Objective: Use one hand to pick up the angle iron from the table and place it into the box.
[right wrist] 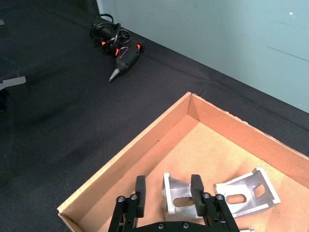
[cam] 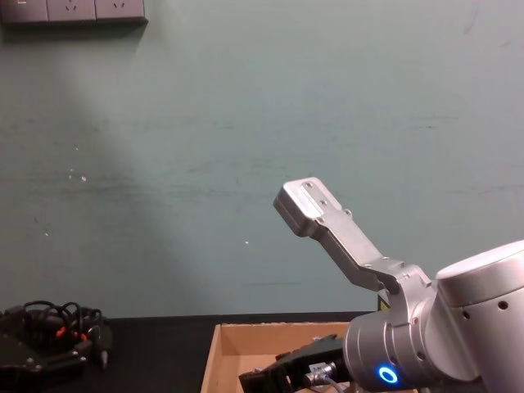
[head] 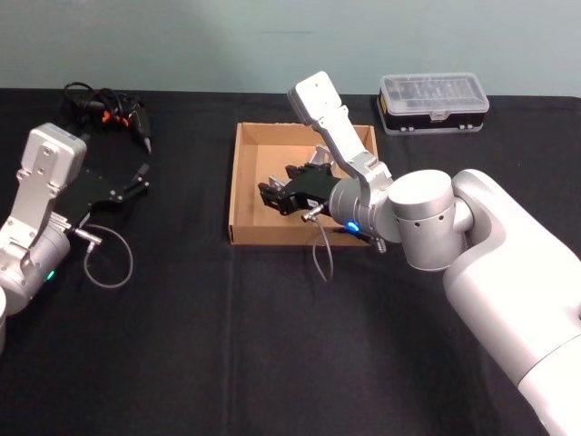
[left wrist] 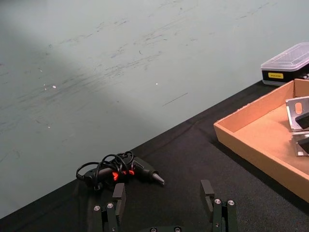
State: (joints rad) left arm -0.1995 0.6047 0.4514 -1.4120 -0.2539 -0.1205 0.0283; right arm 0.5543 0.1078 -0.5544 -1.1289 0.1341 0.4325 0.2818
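My right gripper point(head: 272, 195) reaches low into the tan cardboard box point(head: 238, 182) from the right. In the right wrist view its fingers point(right wrist: 140, 192) stand open. A silver angle iron point(right wrist: 176, 199) rests upright on the box floor between them, close to one finger and clear of the other. A second angle iron point(right wrist: 246, 191) rests on the box floor beside it. Both irons point(left wrist: 295, 113) also appear in the left wrist view. My left gripper point(head: 136, 182) is parked open and holding nothing above the black table point(head: 182, 318) at the left.
A clear-lidded plastic case point(head: 434, 100) sits behind the box at the right. A black corded tool with orange marks point(head: 109, 107) lies at the back left. Grey cables loop from both wrists point(head: 109, 263). The table's front is bare.
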